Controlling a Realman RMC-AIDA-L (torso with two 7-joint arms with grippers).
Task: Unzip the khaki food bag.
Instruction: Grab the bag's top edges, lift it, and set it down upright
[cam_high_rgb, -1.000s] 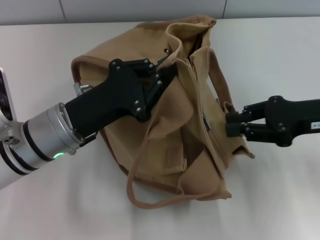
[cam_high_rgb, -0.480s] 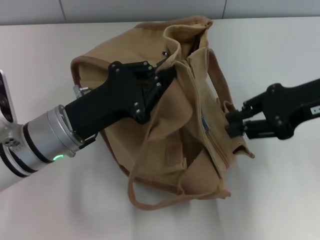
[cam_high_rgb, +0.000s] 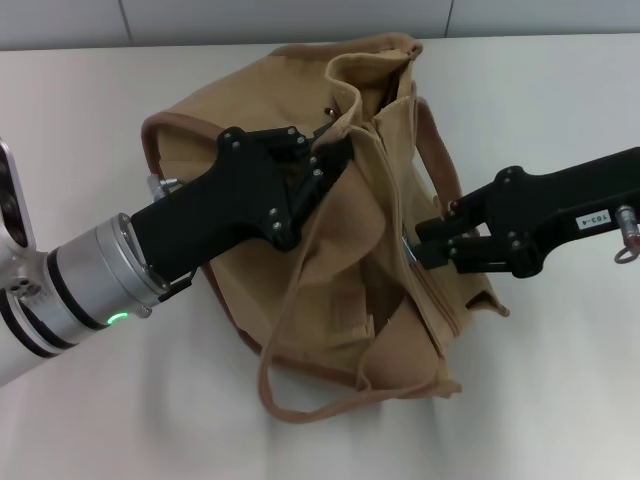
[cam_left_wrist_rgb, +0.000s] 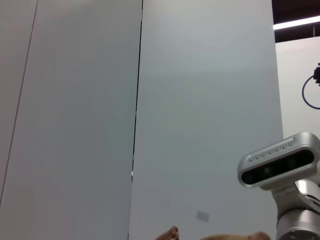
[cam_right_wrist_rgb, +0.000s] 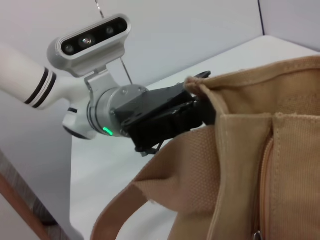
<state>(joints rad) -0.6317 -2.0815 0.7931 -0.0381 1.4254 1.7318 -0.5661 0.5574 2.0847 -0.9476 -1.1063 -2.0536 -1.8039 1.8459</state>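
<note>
The khaki food bag lies slumped on the white table, its top facing the far side. My left gripper is shut on the bag's upper edge by the opening. It also shows in the right wrist view, pinching the bag's corner. My right gripper is at the bag's right side, fingers slightly apart just short of the silver zipper pull. The zipper line runs down the tan canvas in the right wrist view. One wide handle loops out at the near side.
The white table spreads around the bag. A grey wall edge runs along the far side. The left wrist view shows only the wall, my right wrist camera and a sliver of bag.
My right gripper has moved left along the bag's side, from the side tab towards the zipper pull. The left gripper has kept its hold on the bag's edge.
</note>
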